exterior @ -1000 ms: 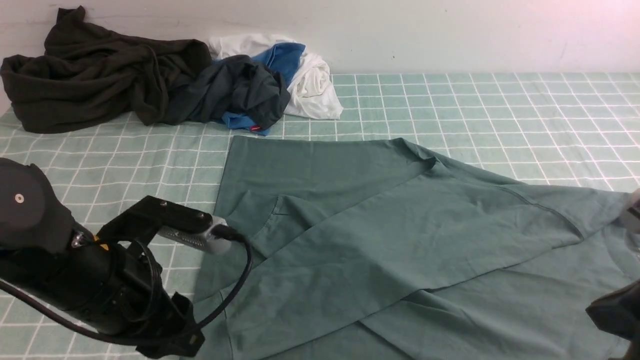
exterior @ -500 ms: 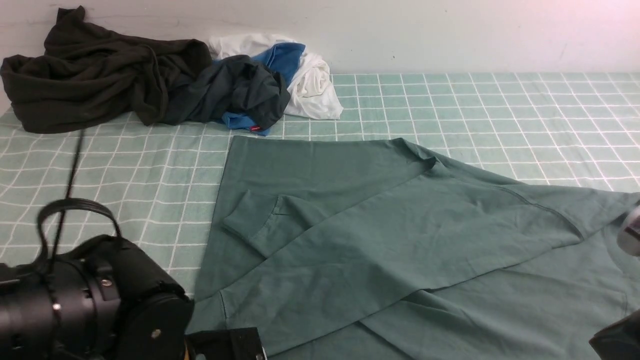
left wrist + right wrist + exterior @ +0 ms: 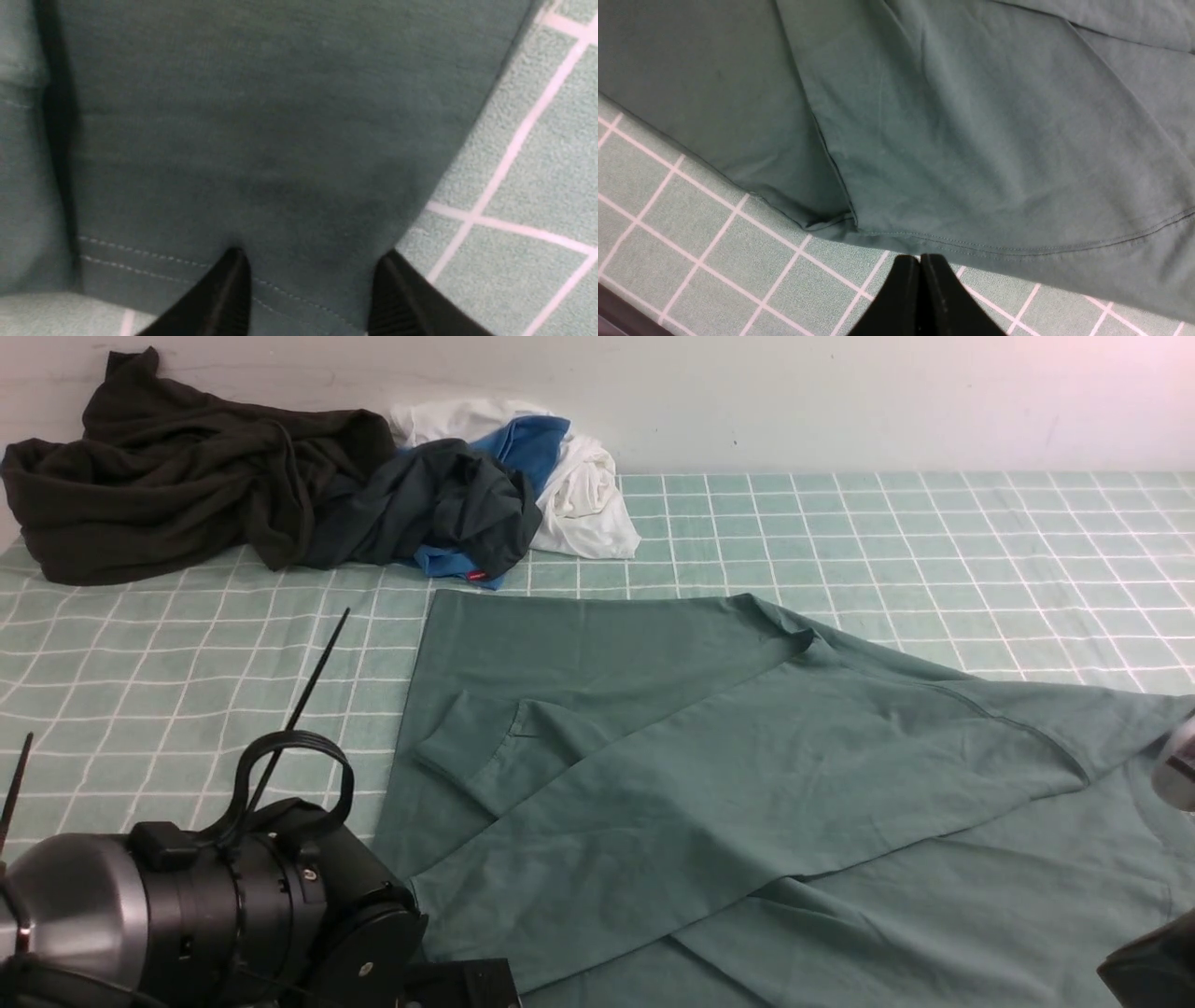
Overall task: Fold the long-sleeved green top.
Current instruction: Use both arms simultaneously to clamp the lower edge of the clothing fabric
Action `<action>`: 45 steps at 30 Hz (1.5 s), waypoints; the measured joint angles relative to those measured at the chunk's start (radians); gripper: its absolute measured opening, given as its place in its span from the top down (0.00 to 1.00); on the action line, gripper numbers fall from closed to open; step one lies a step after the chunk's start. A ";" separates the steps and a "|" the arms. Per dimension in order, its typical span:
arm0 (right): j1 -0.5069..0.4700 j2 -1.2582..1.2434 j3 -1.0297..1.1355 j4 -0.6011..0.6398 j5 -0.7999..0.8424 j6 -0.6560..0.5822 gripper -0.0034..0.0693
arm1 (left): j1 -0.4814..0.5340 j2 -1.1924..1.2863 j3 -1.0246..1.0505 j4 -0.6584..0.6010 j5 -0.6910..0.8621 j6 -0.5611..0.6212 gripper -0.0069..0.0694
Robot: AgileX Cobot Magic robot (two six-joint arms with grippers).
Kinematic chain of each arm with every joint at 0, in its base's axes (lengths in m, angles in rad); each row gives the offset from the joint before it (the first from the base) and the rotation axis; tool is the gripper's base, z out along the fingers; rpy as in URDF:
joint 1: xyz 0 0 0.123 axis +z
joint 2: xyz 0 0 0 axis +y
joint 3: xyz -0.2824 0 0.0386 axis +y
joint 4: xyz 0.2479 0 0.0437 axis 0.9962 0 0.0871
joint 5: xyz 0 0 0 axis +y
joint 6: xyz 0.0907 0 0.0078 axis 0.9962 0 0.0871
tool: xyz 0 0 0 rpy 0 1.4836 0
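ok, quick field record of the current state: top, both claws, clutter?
top: green top spread on the checked cloth
sleeve: one sleeve laid diagonally across the body
left claw: left claw open, over the stitched hem, contact unclear
right claw: right claw shut, tips just off the hem, holding nothing
clutter: clothes pile, dark, blue and white, far left by the wall
stage: body not yet folded

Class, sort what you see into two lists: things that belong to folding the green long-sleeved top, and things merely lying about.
Belongs to the job: green long-sleeved fabric top; left gripper, open above its hem; right gripper, shut at its edge.
Lying about: crumpled dark olive garment; crumpled dark grey garment; blue garment; white garment.
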 joint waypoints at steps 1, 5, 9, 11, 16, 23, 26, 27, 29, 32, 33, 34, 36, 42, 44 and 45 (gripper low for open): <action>0.000 0.000 0.000 0.000 0.000 0.000 0.97 | 0.000 0.001 -0.005 0.000 -0.003 -0.009 0.56; 0.000 0.000 0.000 0.000 0.000 -0.001 0.97 | 0.000 0.001 -0.030 0.000 -0.009 -0.021 0.70; 0.000 0.000 0.000 0.000 0.000 -0.001 0.97 | 0.000 0.004 -0.038 0.013 -0.017 -0.025 0.83; 0.000 0.000 0.000 0.000 0.000 -0.001 0.97 | 0.000 0.009 -0.038 0.023 -0.017 -0.025 0.88; 0.000 0.000 0.000 0.000 0.000 -0.009 0.97 | 0.000 0.024 -0.040 0.027 -0.016 -0.062 0.90; 0.000 0.001 0.000 0.043 0.006 -0.141 0.93 | 0.000 -0.022 -0.040 0.032 0.050 -0.126 0.90; 0.000 0.021 0.000 0.108 0.029 -0.255 0.83 | 0.000 -0.084 -0.040 0.035 0.116 -0.137 0.90; 0.000 0.034 0.000 0.129 0.039 -0.293 0.78 | 0.001 -0.108 -0.040 0.035 0.139 -0.137 0.90; 0.000 0.060 0.000 0.155 0.050 -0.348 0.68 | 0.012 -0.146 -0.040 0.035 0.196 -0.137 0.90; 0.000 0.118 0.000 0.158 0.058 -0.444 0.47 | 0.050 -0.192 -0.040 0.035 0.265 -0.136 0.90; 0.000 0.141 0.000 0.153 0.058 -0.474 0.41 | 0.065 -0.201 -0.040 0.035 0.278 -0.134 0.90; 0.000 0.151 0.000 0.153 0.058 -0.486 0.39 | 0.067 -0.202 -0.040 0.035 0.278 -0.134 0.90; 0.000 0.216 0.012 0.121 0.036 -0.556 0.28 | 0.095 -0.214 -0.040 0.035 0.286 -0.132 0.90; 0.000 0.376 0.119 0.050 -0.100 -0.684 0.24 | 0.100 -0.216 -0.040 0.035 0.266 -0.130 0.90; 0.000 0.424 0.154 0.021 -0.148 -0.705 0.25 | 0.100 -0.216 -0.040 0.035 0.262 -0.130 0.90; 0.000 0.439 0.165 0.008 -0.168 -0.707 0.26 | 0.100 -0.216 -0.040 0.035 0.261 -0.130 0.90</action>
